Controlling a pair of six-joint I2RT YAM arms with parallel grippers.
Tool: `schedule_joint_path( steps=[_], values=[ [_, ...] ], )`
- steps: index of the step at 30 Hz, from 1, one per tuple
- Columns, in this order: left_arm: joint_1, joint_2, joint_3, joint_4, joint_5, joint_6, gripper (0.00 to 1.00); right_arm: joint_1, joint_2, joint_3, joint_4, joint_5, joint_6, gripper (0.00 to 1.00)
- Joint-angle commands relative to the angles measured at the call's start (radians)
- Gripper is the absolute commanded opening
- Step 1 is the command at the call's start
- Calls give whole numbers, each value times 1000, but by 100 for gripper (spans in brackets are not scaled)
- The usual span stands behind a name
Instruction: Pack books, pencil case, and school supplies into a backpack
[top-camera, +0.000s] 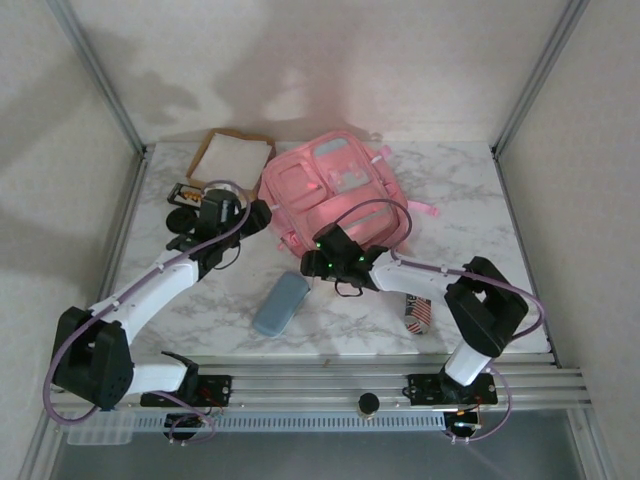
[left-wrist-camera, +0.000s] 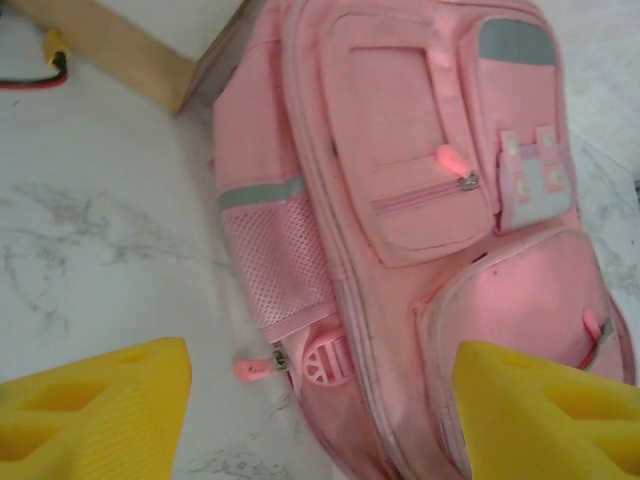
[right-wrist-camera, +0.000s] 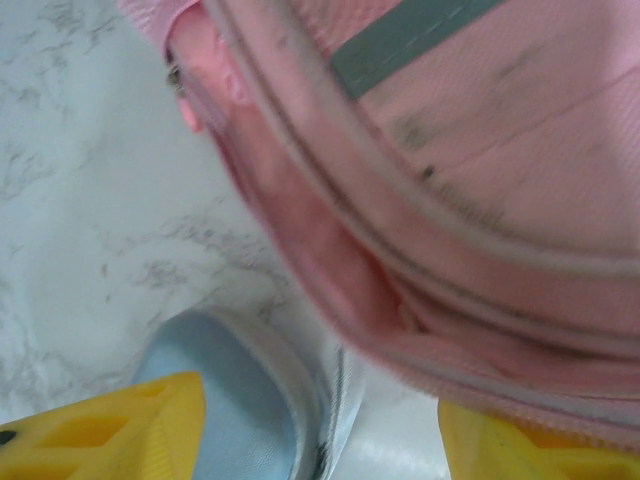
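Pink backpack (top-camera: 320, 185) flat, front up — long axis roughly far-to-near

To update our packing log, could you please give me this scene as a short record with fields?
backpack: pink, lying front up on table
pencil case: blue-grey, on table just outside backpack
tray: cardboard, left of backpack
left gripper: open, empty, by backpack's left side
right gripper: open, empty, above backpack's near edge
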Motion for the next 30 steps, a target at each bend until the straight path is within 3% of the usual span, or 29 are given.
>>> schedule_joint_path(
  steps=[1,6,10,13,19,22,30],
  values=[
    [13,-11,-19,48,-32,-77,71,-75,-19,-75,56,65,-39,64],
    [16,19,-44,99,1,-148,74,-306,-78,-160,105,41,-182,64],
    [15,43,-61,143,17,-194,74,-386,-100,-117,58,41,-313,64],
    [5,52,-78,184,50,-225,74,-353,-140,-61,-35,12,-333,65],
    [-51,54,-112,235,30,-288,74,-166,-140,-21,-121,27,-178,61],
    [-60,60,-115,247,28,-296,74,-95,-50,28,-98,5,-143,54],
    [-69,56,-114,233,17,-277,74,-83,109,21,135,-61,-42,43]
  ],
)
